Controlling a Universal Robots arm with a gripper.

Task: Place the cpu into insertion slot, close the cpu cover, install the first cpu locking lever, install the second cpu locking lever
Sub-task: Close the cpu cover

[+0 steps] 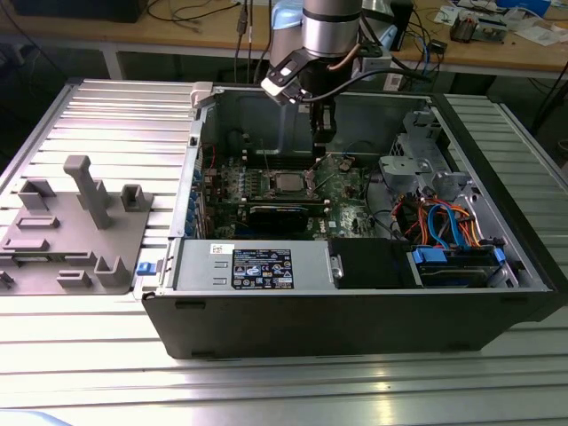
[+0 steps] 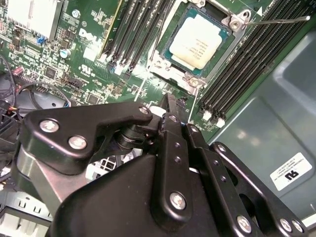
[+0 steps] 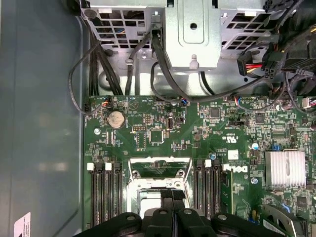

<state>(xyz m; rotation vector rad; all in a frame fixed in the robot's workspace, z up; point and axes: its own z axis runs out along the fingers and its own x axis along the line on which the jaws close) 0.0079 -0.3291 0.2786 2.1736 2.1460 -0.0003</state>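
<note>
The cpu [image 2: 197, 39] lies flat in the insertion slot [image 2: 159, 63] on the green board, its silver top showing, and the cpu cover [image 2: 233, 22] is not shut down over it. A thin wire lever [image 2: 276, 20] sticks out from one corner of the socket, and another thin rod [image 2: 139, 91] runs beside the fingertips. My gripper [image 2: 165, 101] hangs just off the socket's edge, fingers shut with nothing seen between them. In the exterior view the gripper [image 1: 318, 155] is inside the case, just to the exterior view's right of the cpu [image 1: 286, 184]. The fingers [image 3: 166, 202] reach over the socket frame [image 3: 159, 162].
Black memory slots [image 2: 237, 74] flank the socket on both sides. A black graphics card [image 1: 280, 213] lies nearer the case front. A metal drive cage [image 3: 192, 34] with cables [image 1: 444, 222] stands at the exterior view's right. A grey fixture [image 1: 75, 222] sits on the table outside the case.
</note>
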